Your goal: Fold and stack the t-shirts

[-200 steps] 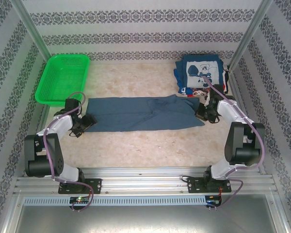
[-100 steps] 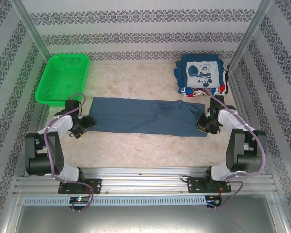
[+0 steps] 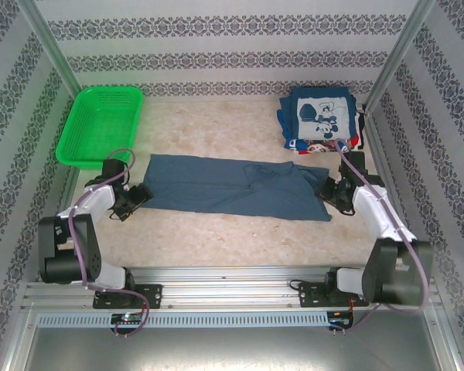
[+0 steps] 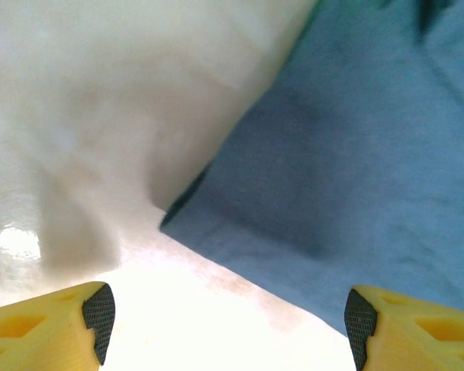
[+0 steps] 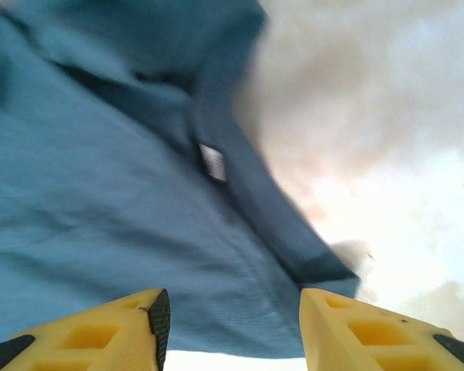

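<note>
Right gripper [image 5: 230,321] has drawn back toward its base, fingers spread above the edge of the slate-blue t-shirt [image 3: 216,185].
Left gripper [image 4: 228,317], also spread, apparently grips nothing at the opposite corner; the shirt lies flat mid-table.

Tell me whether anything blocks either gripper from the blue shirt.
Nothing visible does. The left gripper is open at the blue shirt's left corner, with the fabric right ahead of it. The right gripper is open over the shirt's right edge.

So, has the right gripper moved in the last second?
Yes. The right gripper has drawn back toward the near edge of the table, away from the stack of printed t-shirts.
</note>
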You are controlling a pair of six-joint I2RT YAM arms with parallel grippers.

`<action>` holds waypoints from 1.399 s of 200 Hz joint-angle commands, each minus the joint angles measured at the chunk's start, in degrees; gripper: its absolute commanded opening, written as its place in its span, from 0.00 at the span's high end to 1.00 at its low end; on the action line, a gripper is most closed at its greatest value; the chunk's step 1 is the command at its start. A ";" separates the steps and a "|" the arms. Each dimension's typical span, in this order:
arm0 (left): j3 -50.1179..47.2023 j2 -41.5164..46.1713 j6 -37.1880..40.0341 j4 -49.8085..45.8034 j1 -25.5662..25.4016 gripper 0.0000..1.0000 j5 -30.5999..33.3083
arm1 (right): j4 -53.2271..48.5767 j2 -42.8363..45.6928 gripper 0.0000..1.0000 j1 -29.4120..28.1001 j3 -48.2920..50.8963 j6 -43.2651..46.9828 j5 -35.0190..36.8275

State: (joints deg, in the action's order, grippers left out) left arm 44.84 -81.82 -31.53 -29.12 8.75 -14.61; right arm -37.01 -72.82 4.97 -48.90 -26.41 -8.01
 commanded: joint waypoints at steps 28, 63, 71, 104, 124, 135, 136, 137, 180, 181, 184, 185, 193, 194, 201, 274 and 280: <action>2.81 9.20 0.48 0.04 -0.09 0.20 -4.87 | 3.91 -9.53 0.69 -9.05 -10.08 -2.27 -6.44; 6.37 13.60 1.74 -1.69 -1.73 0.19 -5.86 | 6.49 -21.24 0.88 -13.82 -14.45 -5.28 -3.59; 7.23 14.40 2.11 -2.32 -2.14 0.19 -6.00 | 7.09 -23.59 0.89 -14.27 -15.34 -5.69 -3.15; 9.90 16.37 2.86 -5.81 -2.69 0.18 -5.46 | 6.81 -31.22 0.93 -15.23 -20.37 -6.02 0.72; 10.29 17.01 2.79 -6.88 -2.69 0.18 -5.37 | 6.94 -34.79 0.93 -14.93 -23.63 -5.54 1.89; 10.27 17.21 2.85 -7.24 -2.69 0.18 -5.31 | 6.04 -37.27 0.93 -14.72 -26.26 -5.17 2.17; 10.27 17.22 2.86 -7.30 -2.69 0.18 -5.28 | 5.97 -37.38 0.93 -14.73 -26.52 -5.15 2.14; 10.27 17.18 2.87 -7.28 -2.69 0.18 -5.27 | 5.94 -37.65 0.93 -14.68 -26.73 -5.15 2.09; 9.66 17.48 3.48 -8.30 -2.69 0.18 -4.33 | 3.57 -46.63 0.93 -14.63 -36.64 -5.17 2.17; 9.70 17.48 3.44 -8.27 -2.69 0.18 -4.26 | 3.60 -46.76 0.93 -14.63 -36.85 -5.15 2.10; 9.66 17.49 3.55 -8.42 -2.69 0.18 -4.21 | 3.66 -47.21 0.92 -14.61 -37.40 -5.23 1.97; 9.66 17.49 3.57 -8.46 -2.69 0.18 -4.25 | 3.68 -47.40 0.92 -14.62 -37.58 -5.32 1.96; 9.62 17.57 3.66 -8.64 -2.69 0.18 -4.08 | 3.95 -48.46 0.92 -14.71 -38.91 -5.56 1.95; 9.64 17.53 3.62 -8.70 -2.69 0.18 -4.05 | 3.96 -48.51 0.92 -14.68 -39.08 -5.66 1.95; 9.68 17.57 3.75 -8.88 -2.69 0.18 -3.91 | 4.45 -49.03 0.91 -14.70 -40.03 -5.84 1.73; 9.13 18.07 3.94 -9.55 -2.67 0.18 -2.68 | 6.11 -37.63 0.87 -16.27 -34.13 -6.21 -1.89; 8.91 18.08 3.77 -9.26 -2.69 0.18 -2.69 | 6.32 -36.57 0.87 -16.40 -32.70 -6.56 -2.63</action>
State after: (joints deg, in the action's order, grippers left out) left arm 54.02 -65.08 -28.84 -36.95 6.42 -18.37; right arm -30.89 -116.53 -10.52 -85.73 -31.86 -8.38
